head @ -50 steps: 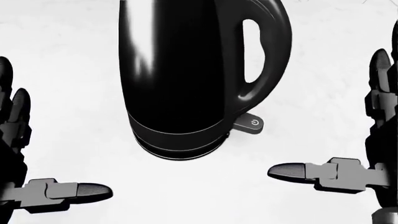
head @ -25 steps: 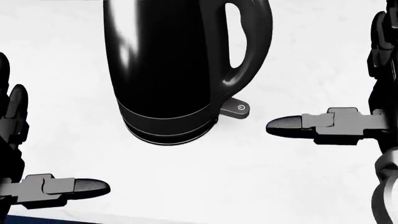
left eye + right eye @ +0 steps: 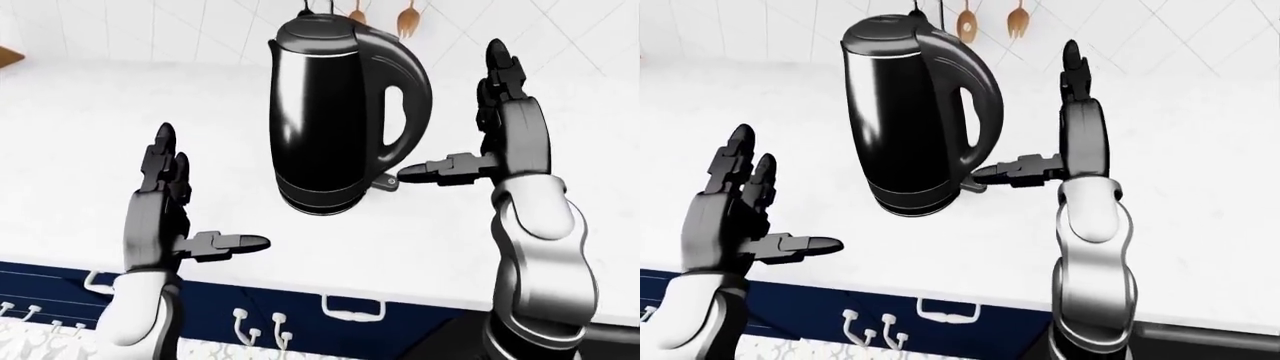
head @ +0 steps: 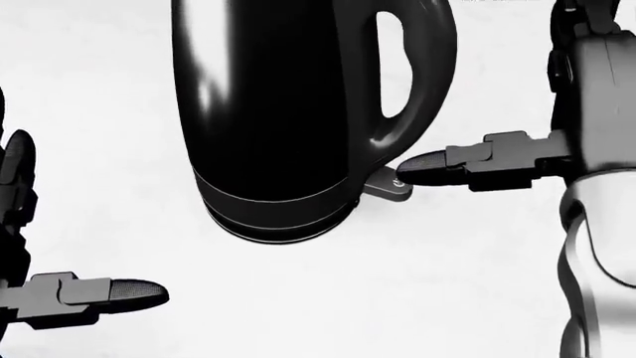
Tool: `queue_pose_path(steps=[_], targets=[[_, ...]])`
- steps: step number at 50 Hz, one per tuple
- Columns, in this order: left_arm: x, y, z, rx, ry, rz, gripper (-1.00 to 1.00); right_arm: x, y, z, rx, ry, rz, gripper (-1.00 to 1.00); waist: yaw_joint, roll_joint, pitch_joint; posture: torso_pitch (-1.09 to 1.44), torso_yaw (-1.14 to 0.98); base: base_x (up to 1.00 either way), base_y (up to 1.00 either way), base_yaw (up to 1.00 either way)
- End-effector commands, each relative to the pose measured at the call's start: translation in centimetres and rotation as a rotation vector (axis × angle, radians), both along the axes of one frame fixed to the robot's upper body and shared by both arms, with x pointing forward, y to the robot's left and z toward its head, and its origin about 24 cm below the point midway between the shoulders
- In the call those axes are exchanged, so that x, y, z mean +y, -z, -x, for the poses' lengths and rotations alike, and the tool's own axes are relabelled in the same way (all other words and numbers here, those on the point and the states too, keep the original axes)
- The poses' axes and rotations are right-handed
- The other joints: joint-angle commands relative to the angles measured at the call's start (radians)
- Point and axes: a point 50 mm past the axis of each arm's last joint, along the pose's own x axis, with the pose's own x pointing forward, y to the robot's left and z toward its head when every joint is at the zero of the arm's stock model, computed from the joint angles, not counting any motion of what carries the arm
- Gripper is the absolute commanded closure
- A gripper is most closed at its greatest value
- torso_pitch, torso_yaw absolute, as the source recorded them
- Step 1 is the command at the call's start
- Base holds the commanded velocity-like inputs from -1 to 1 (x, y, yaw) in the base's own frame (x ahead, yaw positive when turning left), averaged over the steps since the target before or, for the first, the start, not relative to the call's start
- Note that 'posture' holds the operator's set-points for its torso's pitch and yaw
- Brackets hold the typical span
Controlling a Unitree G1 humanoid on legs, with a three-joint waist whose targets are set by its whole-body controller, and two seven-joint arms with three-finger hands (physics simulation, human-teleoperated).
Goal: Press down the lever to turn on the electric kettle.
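A glossy black electric kettle (image 4: pixel 288 112) stands on a white counter (image 4: pixel 447 283), handle (image 4: pixel 423 74) to the right in the head view. Its small grey lever (image 4: pixel 388 185) sticks out at the base under the handle. My right hand (image 3: pixel 480 142) is open, fingers upright, with its thumb tip (image 4: pixel 412 169) lying right above the lever, touching or nearly touching it. My left hand (image 3: pixel 185 217) is open and empty at the lower left, well apart from the kettle.
Wooden utensils (image 3: pixel 405 19) hang on the tiled wall above the kettle. The counter's near edge with dark blue drawers and white handles (image 3: pixel 350 307) runs along the bottom of the left-eye view.
My right hand has moved left and up, so its thumb now reaches the lever. The view has shifted slightly. The left hand has hardly moved.
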Motion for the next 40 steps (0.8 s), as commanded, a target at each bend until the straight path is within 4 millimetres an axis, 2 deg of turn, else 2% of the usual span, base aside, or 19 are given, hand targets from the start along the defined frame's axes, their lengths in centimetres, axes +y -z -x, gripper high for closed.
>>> queue_pose_path(steps=[1,7,22,26,40], targets=[[-0.2,-1.2,0.4,-0.076,0.005,-0.017,-1.0,0.0,-1.2,0.5,-0.084,0.005,0.014,-1.0,0.0,0.001,-0.021,0.0,0.0,0.0,0.0,0.0],[-0.2,-0.8,0.5,-0.077,0.005,-0.017,-1.0,-0.2,-0.4,0.2,-0.066,0.006,0.01,-1.0,0.0,0.001,-0.021,0.0,0.0,0.0,0.0,0.0],[-0.2,-1.0,0.5,-0.078,0.004,-0.015,-1.0,-0.2,-0.1,-0.9,-0.04,0.011,0.027,-1.0,0.002,-0.002,-0.015,0.0,0.0,0.0,0.0,0.0],[-0.2,-0.8,0.5,-0.079,0.004,-0.016,-1.0,-0.4,0.7,-1.1,-0.029,0.013,0.018,-1.0,0.003,-0.004,-0.014,0.0,0.0,0.0,0.0,0.0],[-0.2,-1.1,0.8,-0.089,0.004,-0.015,-1.0,-0.3,0.5,-2.5,-0.011,0.012,0.041,-1.0,0.006,-0.007,-0.014,0.0,0.0,0.0,0.0,0.0]])
